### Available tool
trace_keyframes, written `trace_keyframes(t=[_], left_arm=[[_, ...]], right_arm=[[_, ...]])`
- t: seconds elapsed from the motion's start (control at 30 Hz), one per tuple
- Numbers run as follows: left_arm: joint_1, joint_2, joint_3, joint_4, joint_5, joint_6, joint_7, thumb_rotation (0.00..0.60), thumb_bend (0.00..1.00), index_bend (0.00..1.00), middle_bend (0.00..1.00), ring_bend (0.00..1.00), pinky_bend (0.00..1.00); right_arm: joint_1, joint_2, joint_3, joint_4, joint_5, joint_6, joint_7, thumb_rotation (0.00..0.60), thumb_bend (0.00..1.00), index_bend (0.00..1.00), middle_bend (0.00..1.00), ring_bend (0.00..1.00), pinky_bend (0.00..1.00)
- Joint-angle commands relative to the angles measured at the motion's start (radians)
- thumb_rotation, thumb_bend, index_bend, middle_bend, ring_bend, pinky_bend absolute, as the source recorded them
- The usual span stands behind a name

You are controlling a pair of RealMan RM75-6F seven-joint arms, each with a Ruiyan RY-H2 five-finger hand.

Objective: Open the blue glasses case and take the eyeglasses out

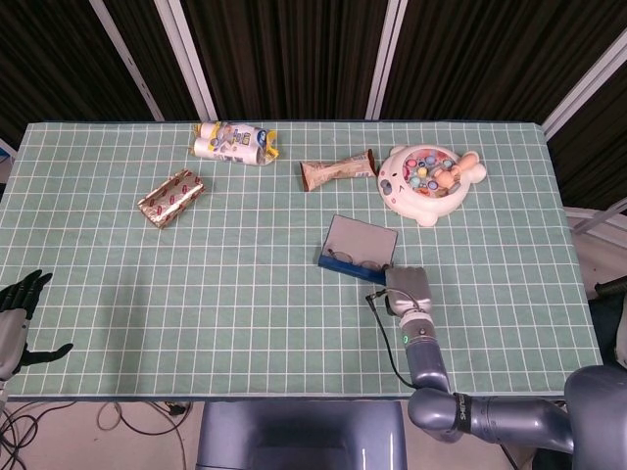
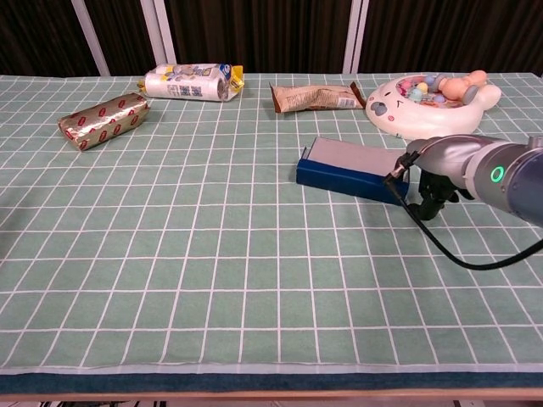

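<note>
While its lid stands raised, the blue glasses case (image 1: 354,251) (image 2: 352,175) lies open on the green gridded tabletop (image 1: 245,294) (image 2: 212,254), skewed to the grid lines, with its near corner touching or just beside the right robot hand (image 1: 408,290) (image 2: 427,188). The eyeglasses (image 1: 353,262) rest inside the tray, visible in the head view only; the chest view shows just the case's blue front wall and grey lid. The right robot hand sits at the case's end nearest it; its fingers are hidden under the wrist housing, so whether it is spread, closed or gripping cannot be told. Beyond that hand, farther from the robot, sits a white animal-shaped toy (image 1: 428,180) (image 2: 428,97) with coloured pieces. Farther still to that hand's left lie a brown snack wrapper (image 1: 336,170) (image 2: 316,97), a white-and-yellow packet (image 1: 232,143) (image 2: 188,82), and a gold-and-red wrapped bar (image 1: 170,197) (image 2: 103,120). The left robot hand (image 1: 18,318) hangs well apart at the tabletop's near left edge, fingers spread, holding nothing.
</note>
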Motion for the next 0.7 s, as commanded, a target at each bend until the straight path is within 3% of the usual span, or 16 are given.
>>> trace_keyframes(t=[0.03,0.7], left_arm=[[0.000,0.000,0.000,0.000,0.001,0.001,0.000,0.600,0.06,0.00,0.00,0.00,0.00],[0.000,-0.001,-0.002,0.002,-0.003,0.002,-0.002,0.600,0.06,0.00,0.00,0.00,0.00]], right_arm=[[-0.002,-0.001,-0.016,-0.030,-0.005,0.010,-0.007,0.600,0.54,0.32,0.80,0.77,0.77],[0.012,-0.063,-0.030,-0.116,-0.064,0.039,0.014,0.600,0.55,0.33,0.81,0.77,0.77]])
